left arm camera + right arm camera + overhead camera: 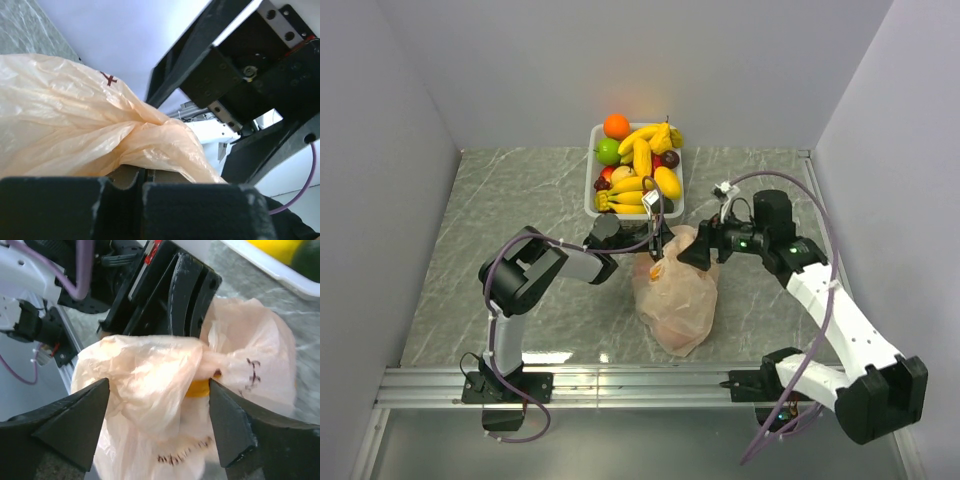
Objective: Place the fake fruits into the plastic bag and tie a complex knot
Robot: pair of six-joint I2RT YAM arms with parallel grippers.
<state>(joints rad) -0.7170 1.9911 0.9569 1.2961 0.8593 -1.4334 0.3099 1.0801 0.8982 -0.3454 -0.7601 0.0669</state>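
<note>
The peach plastic bag [675,290] lies on the table's middle, bulging with fruit. A yellow fruit [202,387] shows through a gap under its gathered top. My left gripper [658,245] is shut on the bag's bunched top plastic [150,140], which comes out between its fingers [200,210]. My right gripper [159,410] is wide open, just right of the bag's top, with the bag [150,390] lying between its fingertips [75,420] and touching neither. The top is twisted [210,360]; I cannot tell whether it is a knot.
A white tray [591,190] at the back centre holds several fake fruits: bananas [642,150], an orange [616,126], a green lime [608,151]. Grey walls close in on three sides. An aluminium rail [620,385] runs along the near edge.
</note>
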